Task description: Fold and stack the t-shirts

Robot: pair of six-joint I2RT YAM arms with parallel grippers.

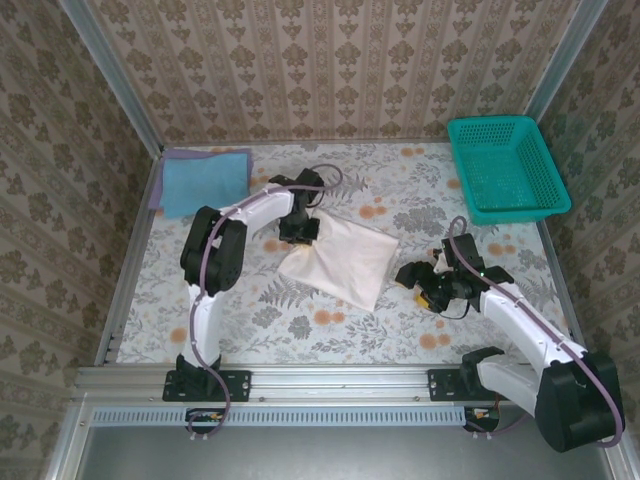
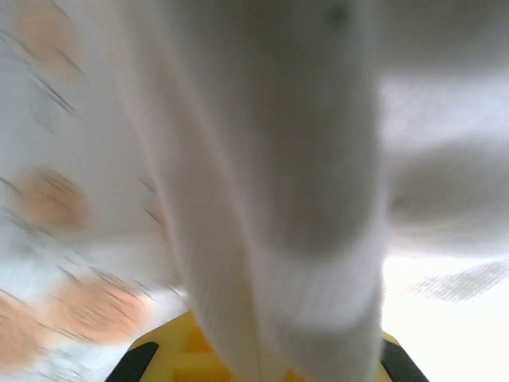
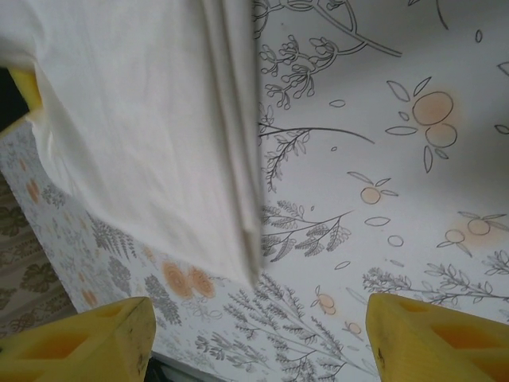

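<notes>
The off-white t-shirt (image 1: 340, 260) lies folded in the middle of the table. My left gripper (image 1: 298, 230) is at the middle of its left edge, shut on the cloth. In the left wrist view the off-white t-shirt (image 2: 278, 199) hangs close to the lens and runs down between the yellow fingers (image 2: 163, 354). The light blue t-shirt (image 1: 205, 180) lies folded flat at the back left. My right gripper (image 1: 415, 278) stands open just right of the off-white shirt. In its wrist view the gripper (image 3: 258, 338) has nothing between its fingertips, and the shirt's folded edge (image 3: 231, 159) lies ahead to the left.
A teal mesh basket (image 1: 505, 165) stands at the back right corner. A floral tablecloth (image 1: 300, 320) covers the table, and patterned walls close it in on three sides. A metal rail (image 1: 330, 380) runs along the near edge.
</notes>
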